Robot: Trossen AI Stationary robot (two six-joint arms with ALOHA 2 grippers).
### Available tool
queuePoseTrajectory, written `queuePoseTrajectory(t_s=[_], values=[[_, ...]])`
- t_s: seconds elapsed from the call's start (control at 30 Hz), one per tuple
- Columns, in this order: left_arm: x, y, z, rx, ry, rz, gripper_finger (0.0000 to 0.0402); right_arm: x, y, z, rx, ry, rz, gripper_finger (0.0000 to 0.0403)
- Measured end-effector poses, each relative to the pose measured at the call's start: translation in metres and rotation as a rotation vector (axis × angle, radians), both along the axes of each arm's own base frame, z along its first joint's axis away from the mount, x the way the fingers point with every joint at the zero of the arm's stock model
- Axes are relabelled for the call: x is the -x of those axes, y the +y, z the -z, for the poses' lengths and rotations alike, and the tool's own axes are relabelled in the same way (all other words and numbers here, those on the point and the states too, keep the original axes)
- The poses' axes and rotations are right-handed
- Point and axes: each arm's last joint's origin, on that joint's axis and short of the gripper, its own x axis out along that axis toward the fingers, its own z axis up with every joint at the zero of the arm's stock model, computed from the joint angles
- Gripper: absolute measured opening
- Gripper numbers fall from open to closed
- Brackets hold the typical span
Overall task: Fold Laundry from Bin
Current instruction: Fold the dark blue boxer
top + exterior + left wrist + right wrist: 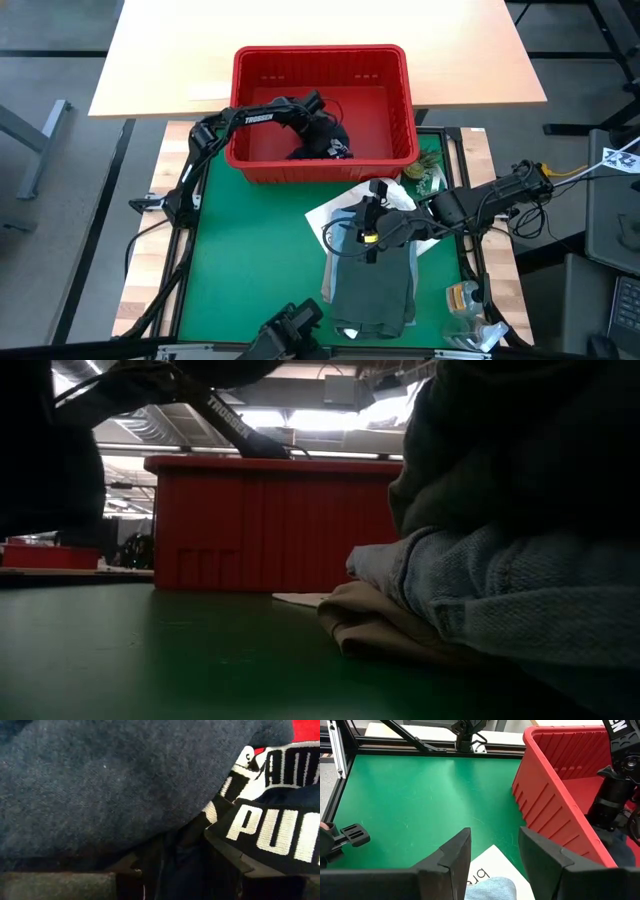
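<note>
Navy shorts (325, 146) lie bunched in the red bin (400, 70), where the left claw (322, 128) is pressed into them, its grip not discernible. Folded laundry (372, 290) is stacked on the green counter (250, 260); above it the right claw (492, 862) is held open, empty.

Flat green mat (250, 270) over the wooden tabletop (160, 180). White printed tote bag (330, 214) lying flat near mat centre. Pale wooden desk (300, 30) beyond. Small clear jar (462, 298) at mat's right edge.
</note>
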Motion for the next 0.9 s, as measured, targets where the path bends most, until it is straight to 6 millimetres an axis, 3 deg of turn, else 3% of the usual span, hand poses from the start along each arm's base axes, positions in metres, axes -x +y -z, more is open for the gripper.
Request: queuePoseTrajectory(t_s=[0.33, 0.67, 0.9], values=[[0.0029, -0.0044, 0.0018, 0.012, 0.033, 0.074, 0.0108, 0.0000, 0.0000, 0.0000, 0.000, 0.000, 0.000, 0.0166], [-0.0002, -0.0047, 0.0018, 0.023, -0.012, 0.091, 0.0010, 0.0000, -0.0001, 0.0000, 0.001, 0.000, 0.000, 0.0166], [0.0060, 0.0001, -0.0057, 0.104, -0.086, 0.080, 0.0004, 0.0000, 0.0000, 0.0000, 0.001, 0.000, 0.000, 0.0166]])
